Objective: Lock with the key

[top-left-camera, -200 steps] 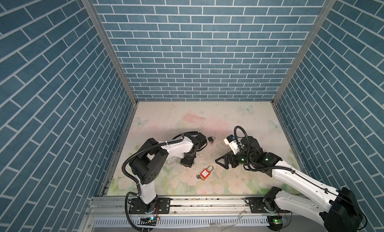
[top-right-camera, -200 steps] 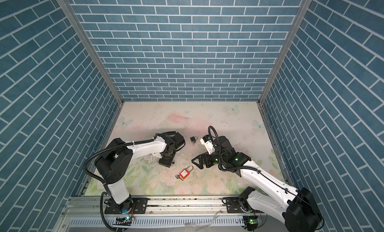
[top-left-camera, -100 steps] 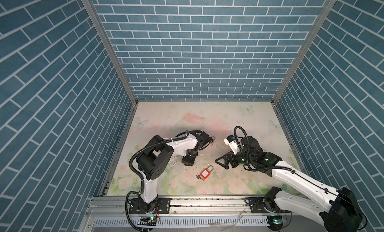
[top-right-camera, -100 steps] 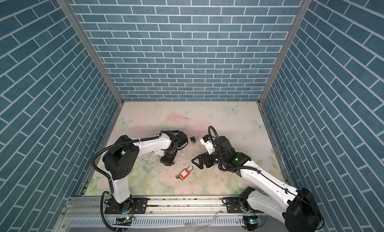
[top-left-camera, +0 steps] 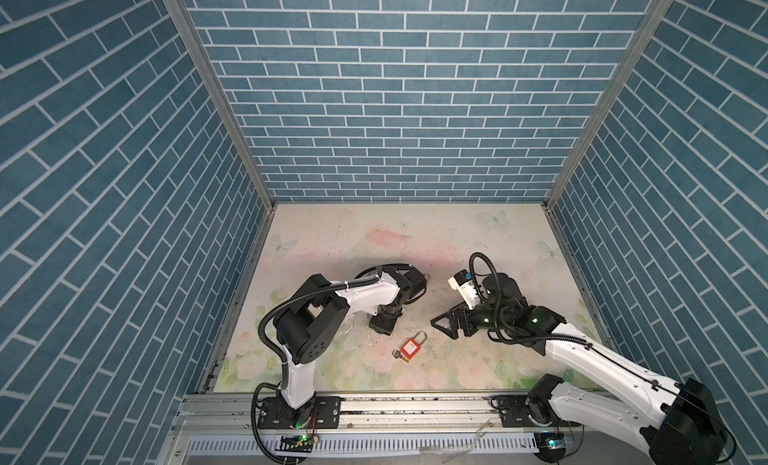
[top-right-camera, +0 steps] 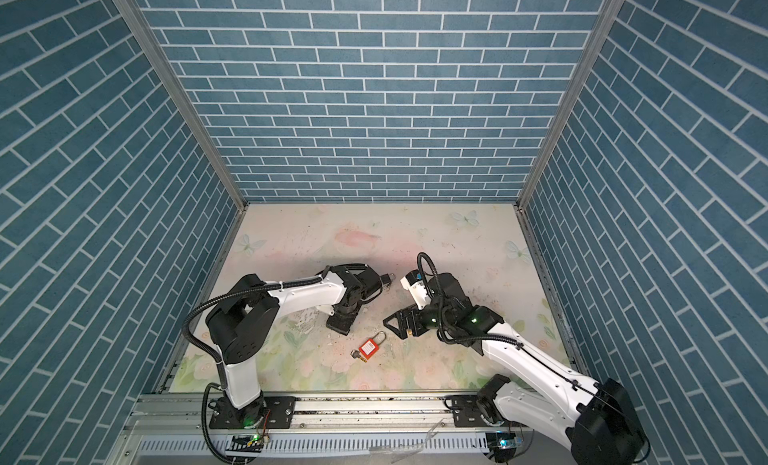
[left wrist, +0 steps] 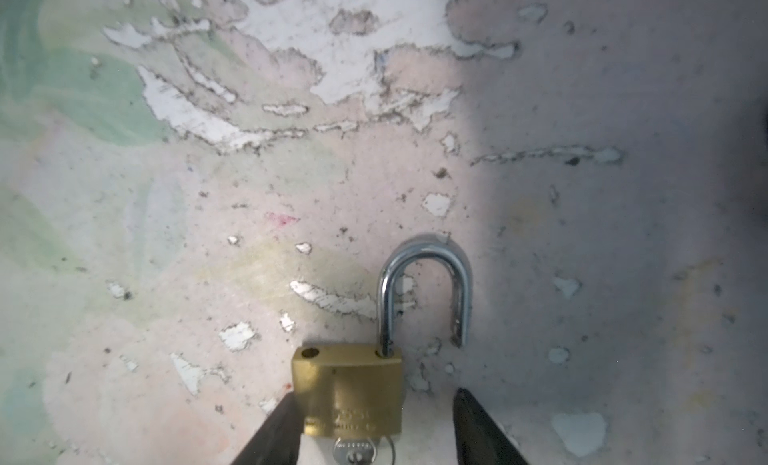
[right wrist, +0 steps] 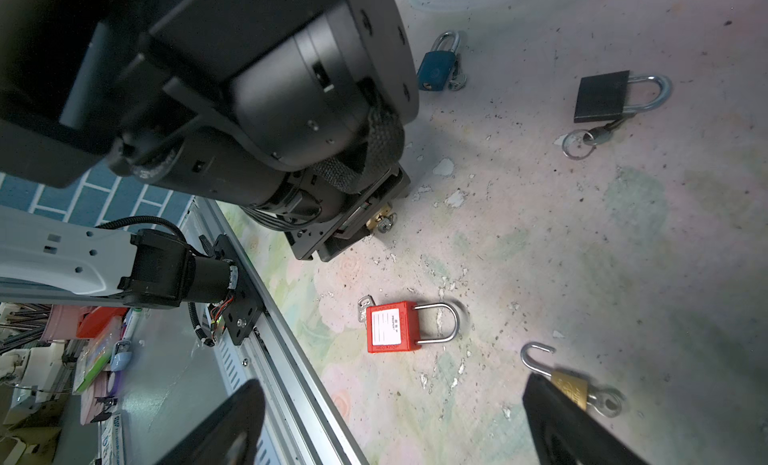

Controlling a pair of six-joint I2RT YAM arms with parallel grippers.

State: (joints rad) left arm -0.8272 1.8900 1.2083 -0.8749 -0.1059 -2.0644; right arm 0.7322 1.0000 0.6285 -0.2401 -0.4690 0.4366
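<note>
Brass padlock lying flat on the worn floral table mat, between the parted jaws of the left gripper. One finger touches the body's side and the opposite one stands clear, so nothing is clamped. The steel shackle is raised and swung away from its empty socket; the key sits in the keyway. Right gripper hovers spread wide and empty, just beside a second brass padlock, also unlatched. Judged step: seating the grip on the first lock. Good practice would be to centre the body before closing, clamp its narrow sides only, and leave key head and shackle free for the other arm to swing the shackle over the socket and press it home. The stamping on the brass face is too blurred to read. The white label of the red safety padlock carries print too small to make out.
</note>
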